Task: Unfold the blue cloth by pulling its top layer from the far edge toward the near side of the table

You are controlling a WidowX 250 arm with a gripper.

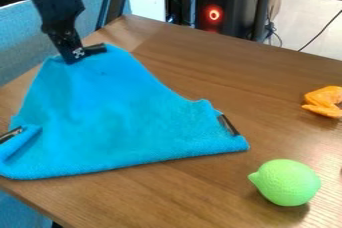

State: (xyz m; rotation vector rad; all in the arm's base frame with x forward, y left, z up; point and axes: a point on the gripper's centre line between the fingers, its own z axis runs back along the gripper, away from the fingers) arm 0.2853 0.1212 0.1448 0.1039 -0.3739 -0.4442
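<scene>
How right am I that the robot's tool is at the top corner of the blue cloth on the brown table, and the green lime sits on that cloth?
Not quite: the camera view shows the green lime directly on the brown table, apart from the blue cloth. The tool is indeed at the cloth's top corner.
</scene>
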